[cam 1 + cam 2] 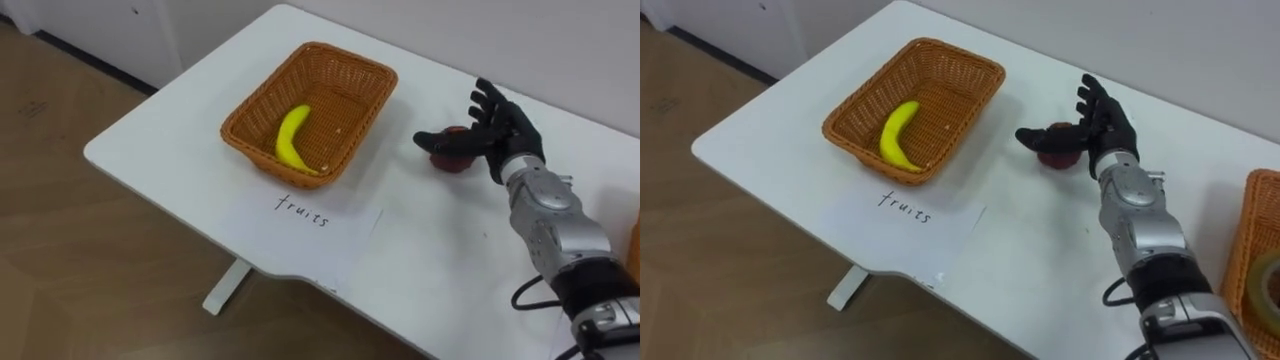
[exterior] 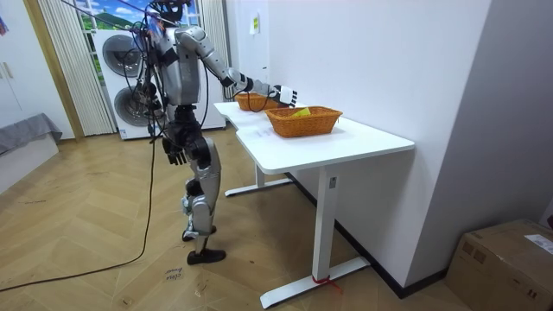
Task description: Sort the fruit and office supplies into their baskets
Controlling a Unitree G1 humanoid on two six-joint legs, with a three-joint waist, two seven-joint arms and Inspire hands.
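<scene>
A brown wicker basket (image 1: 240,120) stands on the white table (image 1: 160,150) with a yellow banana (image 1: 292,138) lying in it. In front of it lies a sheet of paper (image 1: 310,215) with "fruits" written on it. To the basket's right a small red fruit (image 1: 452,160) rests on the table. My right hand (image 1: 505,130) is open right beside it, fingers spread upward, with the thumb reaching across the fruit's top and partly hiding it. My left hand (image 2: 175,154) hangs at my side in the room view.
A second wicker basket (image 1: 1250,240) sits at the table's right end with a roll of tape (image 1: 1268,280) inside. The table's near edge curves off to wooden floor at left. A wall runs along the table's far side.
</scene>
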